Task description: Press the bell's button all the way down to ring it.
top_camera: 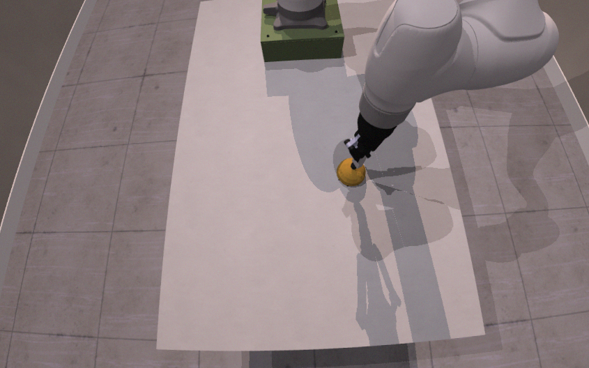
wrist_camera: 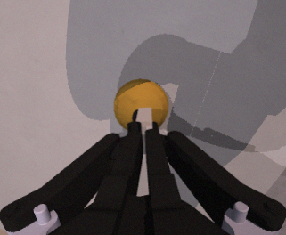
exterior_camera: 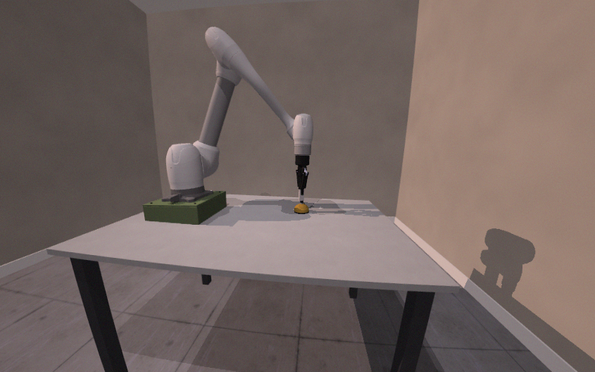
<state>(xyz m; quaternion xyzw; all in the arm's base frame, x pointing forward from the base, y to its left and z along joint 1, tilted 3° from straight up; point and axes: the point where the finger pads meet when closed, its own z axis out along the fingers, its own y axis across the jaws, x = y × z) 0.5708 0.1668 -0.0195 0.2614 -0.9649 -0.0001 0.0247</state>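
The bell (top_camera: 350, 172) is a small orange dome on the white table, right of the middle. It also shows in the exterior view (exterior_camera: 301, 208) and in the wrist view (wrist_camera: 142, 103). My gripper (top_camera: 354, 164) points straight down over it, with the fingers shut together and nothing between them. The fingertips (wrist_camera: 144, 125) sit right at the dome's top, over its centre (exterior_camera: 301, 201). The fingertips hide the button, so I cannot tell whether they touch it or how far down it stands.
The arm's green base block (top_camera: 302, 35) (exterior_camera: 184, 207) stands at the back of the table. A wall runs close along the table's right side (exterior_camera: 512, 138).
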